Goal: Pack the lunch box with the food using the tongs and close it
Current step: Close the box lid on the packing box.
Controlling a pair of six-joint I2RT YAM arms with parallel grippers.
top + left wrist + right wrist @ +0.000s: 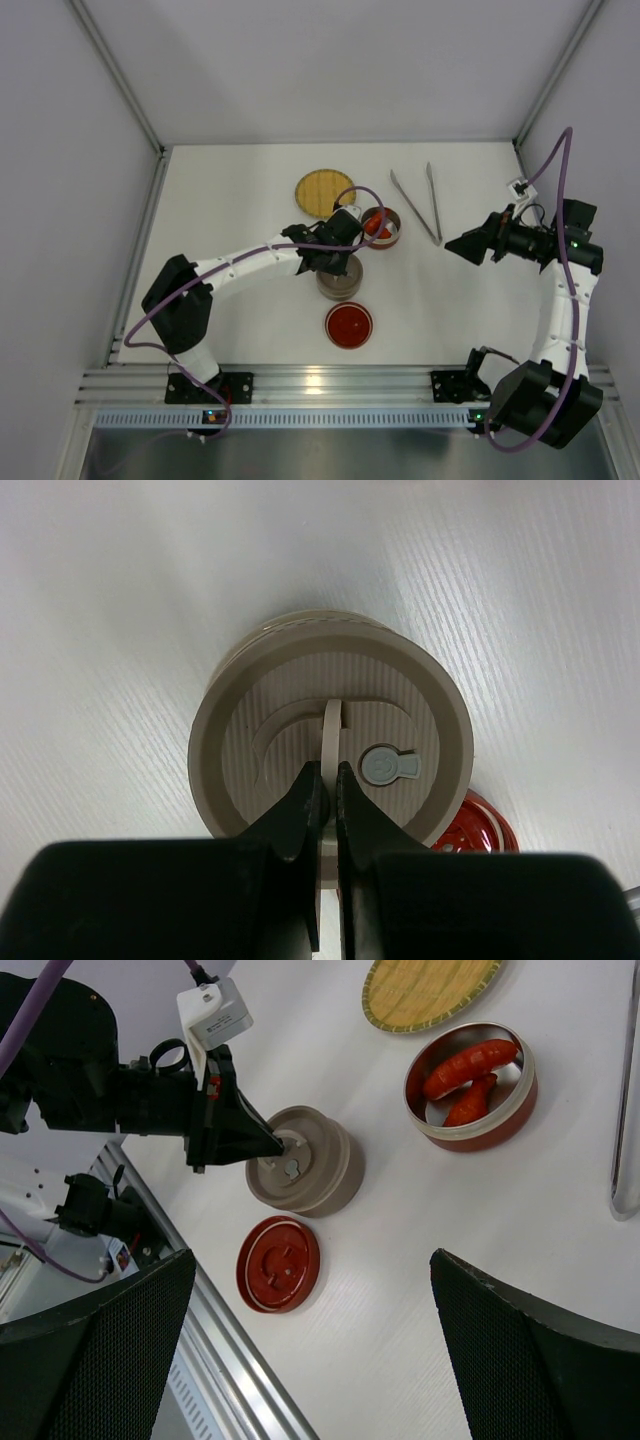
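The lunch box lies in parts. A beige tin (340, 281) wears its beige lid (330, 730), and my left gripper (328, 780) is shut on the lid's thin upright handle. Just behind it an open red tin (470, 1085) holds the food, two elongated red pieces (468, 1065). In the top view this red tin (382, 228) sits right of the left wrist. The silver tongs (420, 205) lie flat on the table, further right. My right gripper (462, 246) hovers open beside the tongs with nothing between its fingers (540, 1350).
A red lid (349, 325) lies flat in front of the beige tin, near the aluminium rail (330, 385). A round yellow woven plate (324, 192) sits behind the tins. Grey walls close the table at the back and sides.
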